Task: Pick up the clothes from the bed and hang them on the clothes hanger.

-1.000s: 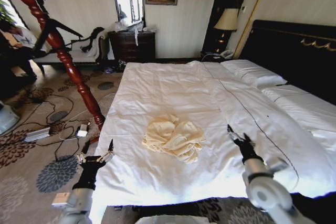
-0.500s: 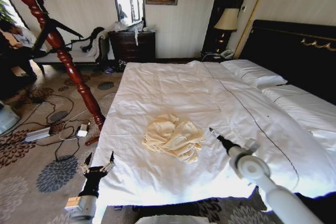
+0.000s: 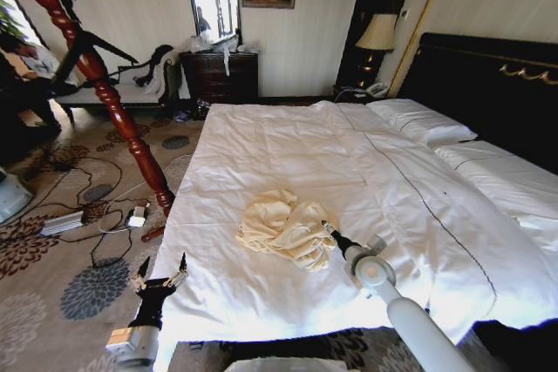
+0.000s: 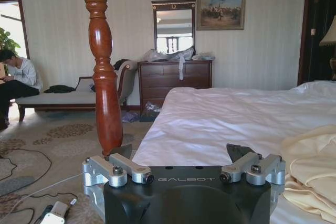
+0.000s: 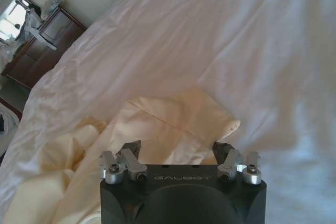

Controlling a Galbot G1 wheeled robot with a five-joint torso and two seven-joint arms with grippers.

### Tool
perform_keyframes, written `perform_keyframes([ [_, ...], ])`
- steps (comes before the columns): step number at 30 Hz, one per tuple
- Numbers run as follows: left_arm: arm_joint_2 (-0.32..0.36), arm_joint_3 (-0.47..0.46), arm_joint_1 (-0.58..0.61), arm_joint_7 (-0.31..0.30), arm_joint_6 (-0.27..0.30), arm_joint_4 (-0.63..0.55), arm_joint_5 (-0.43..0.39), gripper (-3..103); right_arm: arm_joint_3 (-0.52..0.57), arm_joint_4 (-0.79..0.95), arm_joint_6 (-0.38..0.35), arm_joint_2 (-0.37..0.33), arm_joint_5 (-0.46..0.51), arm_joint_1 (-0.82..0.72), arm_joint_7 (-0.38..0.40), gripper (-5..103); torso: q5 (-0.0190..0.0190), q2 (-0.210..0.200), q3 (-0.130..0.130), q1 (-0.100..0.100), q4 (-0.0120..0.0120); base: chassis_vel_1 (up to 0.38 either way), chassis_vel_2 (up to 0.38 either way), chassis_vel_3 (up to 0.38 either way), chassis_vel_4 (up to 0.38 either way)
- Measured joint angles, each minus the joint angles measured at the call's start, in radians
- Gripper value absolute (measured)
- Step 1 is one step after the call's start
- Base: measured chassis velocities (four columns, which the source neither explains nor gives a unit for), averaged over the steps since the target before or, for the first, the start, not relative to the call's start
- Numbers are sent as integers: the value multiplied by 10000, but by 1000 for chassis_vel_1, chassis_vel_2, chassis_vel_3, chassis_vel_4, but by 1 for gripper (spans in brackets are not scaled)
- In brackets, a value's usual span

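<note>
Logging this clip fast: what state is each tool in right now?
Left tool: open, empty, low beside the bed.
Right tool: open, fingers either side of the clothes, nothing gripped yet.

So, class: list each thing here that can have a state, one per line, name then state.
Pale cream-yellow soft garment: crumpled on the bed, not gripped.
Wide white-sheeted bed: made.
Right hand: open, at the garment's edge.
Left hand: open, low beside the bed.
Slim black hanger: bare, on the red-brown stand.
</note>
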Motion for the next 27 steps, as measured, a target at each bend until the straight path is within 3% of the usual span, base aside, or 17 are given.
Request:
perform_keyframes([
  [2, -4, 9, 0, -1, 0, -11, 0, 100, 7, 33, 116, -6, -96, -33, -96, 72, 0, 0, 0, 0, 0, 0, 0, 0, 0],
  [6, -43, 22, 21, -32, -32, -62, -7, 100, 51, 0, 749, -96, -378, -128, -555, 50, 0, 0, -1, 0, 0, 0, 0, 0, 0],
  [8, -51, 20, 41, -38, -53, -83, -14, 100, 70, -7, 837, -108, -385, -149, -616, 50, 1, 0, 0, 0, 0, 0, 0, 0, 0],
  [12, -59, 10, 153, -73, -132, -160, -42, 100, 93, 56, 991, -141, -526, -263, -814, 27, 2, 0, -1, -1, 0, 0, 0, 0, 0],
  [14, -64, 9, 166, -87, -139, -168, -46, 100, 77, 73, 1087, -147, -639, -280, -849, 22, 1, 1, -1, -1, 0, 0, 0, 0, 0],
  [15, -69, 9, 176, -99, -140, -177, -48, 100, 41, 93, 1302, -149, -844, -287, -852, 22, 2, 0, -1, -2, 0, 0, 0, 0, 0],
  [20, -90, 27, 193, -131, -142, -210, -65, 100, 30, 773, 2201, -477, -1704, -444, -1126, 3, 3, 0, 0, -2, 0, 0, 0, 0, 0],
  [27, -93, 87, 201, -143, -160, -229, -122, 100, 824, 2954, 2805, -1851, -2008, -773, -2615, 0, 1, 1, -1, -2, 0, 0, 0, 0, 0],
])
